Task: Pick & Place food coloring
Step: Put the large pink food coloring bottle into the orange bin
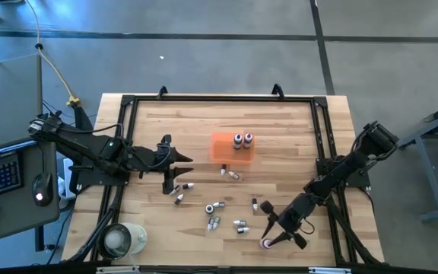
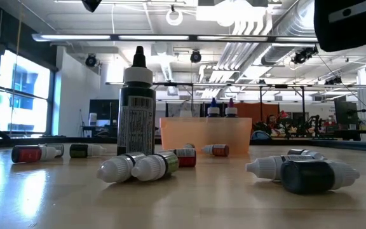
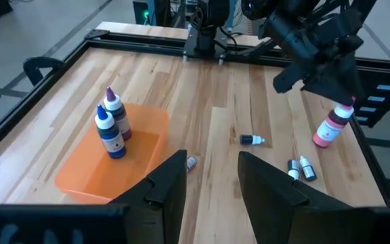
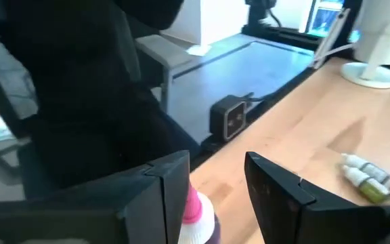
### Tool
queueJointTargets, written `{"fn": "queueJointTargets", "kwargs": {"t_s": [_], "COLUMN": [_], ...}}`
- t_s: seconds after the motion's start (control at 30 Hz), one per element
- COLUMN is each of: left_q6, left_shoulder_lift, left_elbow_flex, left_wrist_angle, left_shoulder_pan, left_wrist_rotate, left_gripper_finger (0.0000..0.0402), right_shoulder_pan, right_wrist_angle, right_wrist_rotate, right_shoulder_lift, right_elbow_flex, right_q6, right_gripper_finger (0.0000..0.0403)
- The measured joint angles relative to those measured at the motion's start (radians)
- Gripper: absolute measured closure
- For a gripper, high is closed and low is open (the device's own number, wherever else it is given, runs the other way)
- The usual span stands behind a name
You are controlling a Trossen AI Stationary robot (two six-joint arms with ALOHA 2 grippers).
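Right gripper over a pink bottle at the near edge, well away from the orange tray.

From my seat, the orange tray (image 1: pixel 230 147) is my landmark: two food coloring bottles (image 1: pixel 243 140) stand upright inside it, at its right end. My right gripper (image 1: pixel 278 232) sits far from the tray toward the near right corner of the table (image 1: pixel 204 122), its fingers parted around a pink-capped bottle (image 4: pixel 196 215) that stands between them; I cannot tell whether the fingers touch it. My left gripper (image 1: pixel 182 160) waits just left of the tray with its fingers apart and nothing between them. The other small bottles (image 1: pixel 214 215) lie scattered on the wood on the near side of the tray. A white cup (image 1: pixel 120 239) stands far off at the near left corner.
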Motion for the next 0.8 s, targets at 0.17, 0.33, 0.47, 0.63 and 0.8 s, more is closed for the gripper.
{"fn": "queueJointTargets", "kwargs": {"t_s": [0.17,0.33,0.47,0.63,0.8], "left_q6": [0.000,0.000,0.000,0.000,-0.002], "left_shoulder_lift": [0.000,0.000,0.000,0.000,0.000], "left_elbow_flex": [0.000,0.000,0.000,0.000,0.000], "left_wrist_angle": [0.000,0.000,0.000,0.000,0.000], "left_shoulder_pan": [0.000,0.000,0.000,0.000,0.000], "left_wrist_rotate": [-0.002,-0.002,-0.002,-0.002,-0.002], "left_gripper_finger": [0.0271,0.0271,0.0271,0.0271,0.0271], "right_shoulder_pan": [0.000,-0.001,0.006,0.017,0.005], "right_wrist_angle": [0.004,0.041,0.074,0.040,0.045], "right_wrist_rotate": [0.014,0.080,0.026,-0.014,0.048], "right_shoulder_lift": [0.000,-0.001,-0.001,0.002,0.051], "right_elbow_flex": [0.000,0.000,0.000,0.000,0.000], "right_q6": [-0.038,-0.080,-0.080,-0.056,-0.035], "right_gripper_finger": [0.0265,0.0265,0.0265,0.0265,0.0265]}}
